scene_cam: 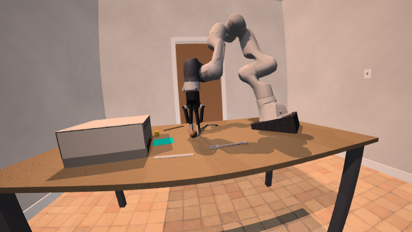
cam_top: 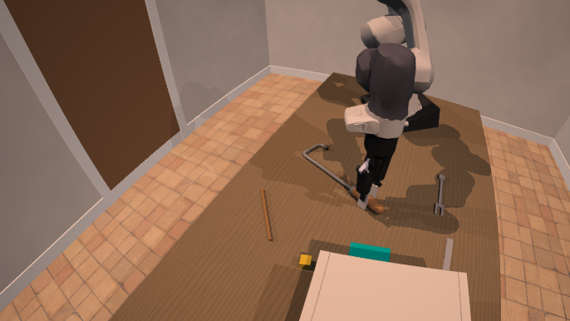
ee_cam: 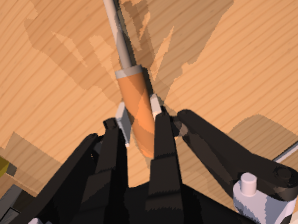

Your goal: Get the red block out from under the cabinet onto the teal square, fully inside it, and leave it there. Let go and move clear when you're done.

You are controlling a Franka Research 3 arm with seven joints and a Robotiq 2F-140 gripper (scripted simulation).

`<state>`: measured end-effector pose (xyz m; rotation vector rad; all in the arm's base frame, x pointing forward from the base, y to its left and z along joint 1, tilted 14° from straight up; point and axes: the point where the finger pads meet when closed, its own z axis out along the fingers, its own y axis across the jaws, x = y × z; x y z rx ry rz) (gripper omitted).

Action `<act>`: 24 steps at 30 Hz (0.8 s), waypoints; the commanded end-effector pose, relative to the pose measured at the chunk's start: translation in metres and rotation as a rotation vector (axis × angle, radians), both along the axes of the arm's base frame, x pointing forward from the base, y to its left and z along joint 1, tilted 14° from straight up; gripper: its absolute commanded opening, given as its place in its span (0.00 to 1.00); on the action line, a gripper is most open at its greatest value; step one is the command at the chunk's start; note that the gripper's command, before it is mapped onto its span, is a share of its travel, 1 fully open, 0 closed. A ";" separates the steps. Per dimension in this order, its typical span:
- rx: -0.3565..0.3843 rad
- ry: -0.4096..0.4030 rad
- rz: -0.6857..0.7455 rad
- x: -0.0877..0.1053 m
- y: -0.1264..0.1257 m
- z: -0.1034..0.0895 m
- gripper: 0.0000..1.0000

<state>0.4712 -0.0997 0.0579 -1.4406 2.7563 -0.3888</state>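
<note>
Top: tool (cam_top: 367, 199) clamped on hook's (cam_top: 321, 164) orange handle; teal square (cam_top: 369, 251) partly hidden by cabinet (cam_top: 386, 287).
Exterior: handle end low, probably touching surface (scene_cam: 270, 150).
Wrist: fingers pinch handle. Red block not visible.

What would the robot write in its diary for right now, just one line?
gripper: shut on hook tool's orange handle | hook tool: lying on table | red block: not visible | teal square: bare where visible
</note>
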 end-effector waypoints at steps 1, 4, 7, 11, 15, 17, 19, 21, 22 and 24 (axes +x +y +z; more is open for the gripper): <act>0.001 0.001 0.001 -0.001 0.000 0.000 0.00; 0.001 0.001 0.001 -0.001 0.000 0.002 0.00; 0.001 0.001 0.001 -0.001 0.000 0.003 0.00; 0.001 0.001 0.001 -0.001 0.000 0.003 0.00; 0.001 0.001 0.001 -0.001 0.000 0.003 0.00; 0.001 0.001 0.001 -0.001 0.000 0.003 0.00; 0.001 0.001 0.001 -0.001 0.000 0.003 0.00; 0.001 0.002 0.002 -0.001 0.000 0.003 0.00; 0.001 0.002 0.004 -0.001 0.000 0.003 0.00; 0.000 0.003 0.007 -0.001 0.001 0.003 0.00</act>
